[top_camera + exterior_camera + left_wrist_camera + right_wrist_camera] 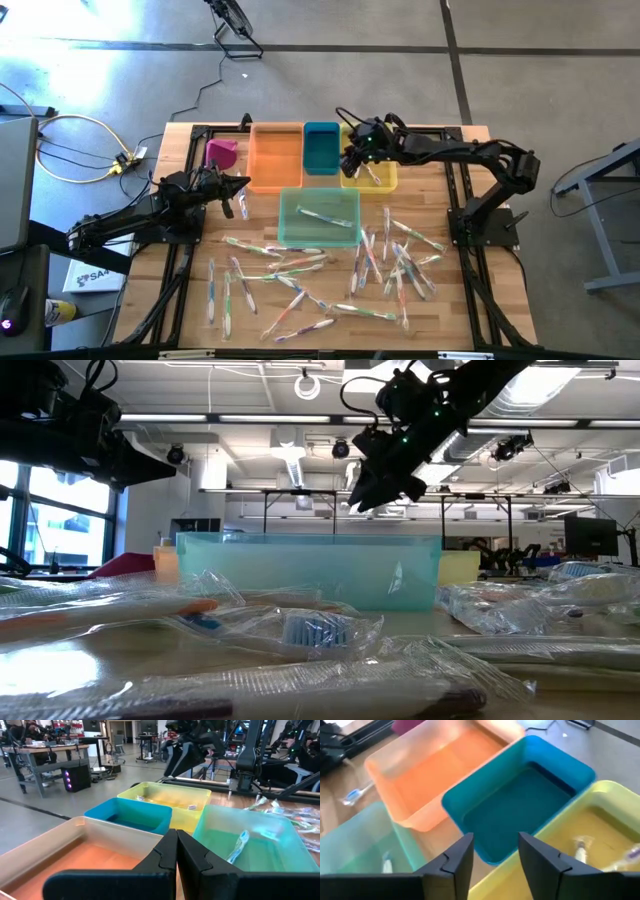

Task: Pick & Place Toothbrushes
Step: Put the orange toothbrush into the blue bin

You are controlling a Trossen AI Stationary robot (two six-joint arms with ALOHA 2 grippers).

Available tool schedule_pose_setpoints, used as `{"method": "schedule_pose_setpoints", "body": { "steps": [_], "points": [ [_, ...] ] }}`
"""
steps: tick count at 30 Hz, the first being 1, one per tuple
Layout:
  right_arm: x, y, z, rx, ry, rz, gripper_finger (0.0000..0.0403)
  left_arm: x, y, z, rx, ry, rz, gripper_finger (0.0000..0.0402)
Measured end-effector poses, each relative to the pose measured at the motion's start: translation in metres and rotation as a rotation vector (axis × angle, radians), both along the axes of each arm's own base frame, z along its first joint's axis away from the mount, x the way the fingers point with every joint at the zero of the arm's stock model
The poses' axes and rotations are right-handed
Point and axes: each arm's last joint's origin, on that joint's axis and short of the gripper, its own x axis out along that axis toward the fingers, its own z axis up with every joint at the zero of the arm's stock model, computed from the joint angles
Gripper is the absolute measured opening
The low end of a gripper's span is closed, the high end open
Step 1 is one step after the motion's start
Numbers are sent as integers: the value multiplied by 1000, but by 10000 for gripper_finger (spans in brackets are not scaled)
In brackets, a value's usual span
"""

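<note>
Many toothbrushes (300, 268) in clear wrappers lie scattered flat on the near half of the wooden table. One toothbrush (325, 217) lies in the mint-green bin (290, 232), and others (580, 851) lie in the yellow bin (388, 182). My right gripper (495, 855) hangs open and tilted down over the rims between the blue bin (520, 795) and the yellow bin, with nothing between its fingers. It shows high above the green bin in the low view (375, 490). My left gripper (240, 185) waits shut at the table's left, by the orange bin (275, 157).
The orange, blue and yellow bins stand in a row at the far edge, with a magenta bin (222, 152) left of them. The mint-green bin sits just in front of the row. One toothbrush (352, 795) lies on the wood beside the orange bin.
</note>
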Motion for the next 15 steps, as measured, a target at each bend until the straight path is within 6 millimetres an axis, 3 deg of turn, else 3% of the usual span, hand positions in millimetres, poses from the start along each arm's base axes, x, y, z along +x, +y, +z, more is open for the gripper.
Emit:
{"method": "schedule_pose_setpoints", "body": {
  "steps": [9,15],
  "points": [
    [0,0,0,-48,22,59,19,0,0,0,-46,-20,1,0],
    [2,-1,2,-69,-3,80,7,0,0,0,-91,-39,1,0]
  ]
}}
